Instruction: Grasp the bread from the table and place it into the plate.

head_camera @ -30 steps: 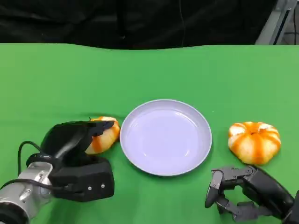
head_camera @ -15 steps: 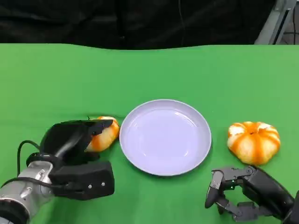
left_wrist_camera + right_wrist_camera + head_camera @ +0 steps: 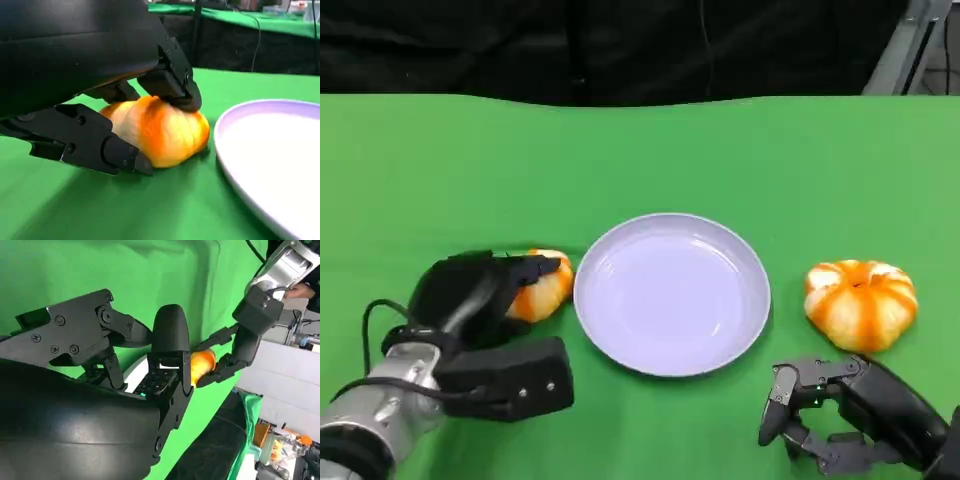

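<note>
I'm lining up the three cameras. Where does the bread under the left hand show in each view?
Head view: bread lies left of the plate, partly under the left hand.
Left wrist view: bread at centre, fingers over it, plate rim beside it.
Right wrist view: a small orange shape held in the far hand, apparently the bread.
Shared landmark: the left hand on the bread.

The bench [image 3: 640,150] is covered edge to edge with a bright green cloth, evenly lit, with only soft shadows cast on it. Behind its far edge a dark black backdrop [image 3: 570,45] is hung, with loose folds. A pale metal frame [image 3: 900,50] is seen slanting at the far right corner. In the left wrist view a second green-covered surface [image 3: 260,22] is seen further back, above black drapery and a thin dark cable [image 3: 256,42].
</note>
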{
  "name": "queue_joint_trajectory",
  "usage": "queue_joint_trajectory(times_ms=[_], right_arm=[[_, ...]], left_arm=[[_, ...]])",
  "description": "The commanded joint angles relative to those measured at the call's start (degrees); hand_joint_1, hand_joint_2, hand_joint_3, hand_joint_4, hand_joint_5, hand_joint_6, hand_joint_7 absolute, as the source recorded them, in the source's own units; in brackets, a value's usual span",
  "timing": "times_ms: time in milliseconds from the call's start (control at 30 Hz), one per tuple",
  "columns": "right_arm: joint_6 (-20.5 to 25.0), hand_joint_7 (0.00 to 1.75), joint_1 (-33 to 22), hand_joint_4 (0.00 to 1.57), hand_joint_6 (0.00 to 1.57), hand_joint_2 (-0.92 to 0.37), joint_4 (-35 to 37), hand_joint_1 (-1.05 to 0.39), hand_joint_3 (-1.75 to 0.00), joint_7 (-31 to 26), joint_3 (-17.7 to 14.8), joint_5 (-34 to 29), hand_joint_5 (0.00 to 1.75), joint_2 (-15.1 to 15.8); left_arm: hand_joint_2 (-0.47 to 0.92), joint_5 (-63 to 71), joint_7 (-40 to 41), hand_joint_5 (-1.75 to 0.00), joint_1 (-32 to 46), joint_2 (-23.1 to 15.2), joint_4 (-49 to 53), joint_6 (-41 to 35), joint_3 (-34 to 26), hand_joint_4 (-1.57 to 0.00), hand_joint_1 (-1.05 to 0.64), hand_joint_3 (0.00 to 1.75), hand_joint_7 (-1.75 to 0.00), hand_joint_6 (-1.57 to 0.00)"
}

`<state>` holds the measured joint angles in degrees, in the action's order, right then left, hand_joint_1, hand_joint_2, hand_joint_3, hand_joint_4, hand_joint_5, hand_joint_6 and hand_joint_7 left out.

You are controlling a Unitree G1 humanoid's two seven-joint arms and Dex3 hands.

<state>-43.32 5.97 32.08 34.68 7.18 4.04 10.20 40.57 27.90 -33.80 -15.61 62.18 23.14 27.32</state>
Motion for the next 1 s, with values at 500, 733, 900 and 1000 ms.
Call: queue_joint_trajectory(times_ms=[500, 733, 900, 1000], right_arm=[[0.23, 1.15, -0.83, 0.71, 0.8, -0.79, -0.98, -0.08, -0.73, -0.4, -0.33, 0.15, 1.66, 1.07], [-0.27, 1.15, -0.46, 0.72, 0.8, -0.78, -0.13, -0.08, -0.73, 0.01, -0.38, 0.56, 1.66, 0.93], [-0.05, 1.15, -0.33, 0.73, 0.81, -0.78, -0.16, -0.07, -0.74, 0.05, -0.34, 0.46, 1.66, 0.98], [-0.18, 1.15, -0.38, 0.73, 0.81, -0.78, -0.23, -0.07, -0.74, -0.08, -0.32, 0.3, 1.65, 0.99]], left_arm=[[0.85, -0.68, 8.13, -1.53, 1.16, 0.08, 2.96, 0.33, -0.89, -0.45, -0.11, 0.0, -1.07, -0.67], [0.82, -0.43, 13.76, -1.5, 1.34, 0.23, 2.66, 0.0, -1.3, -0.47, -0.12, 0.0, -1.12, -0.64], [0.84, -0.78, 15.68, -1.48, 2.03, -0.79, -0.65, 0.14, -2.43, -0.46, -0.13, 0.01, -1.08, -0.62], [0.85, -0.51, 15.48, -1.43, 2.82, -1.5, -3.47, -0.51, -2.92, -0.46, -0.13, 0.0, -1.0, -0.65]])
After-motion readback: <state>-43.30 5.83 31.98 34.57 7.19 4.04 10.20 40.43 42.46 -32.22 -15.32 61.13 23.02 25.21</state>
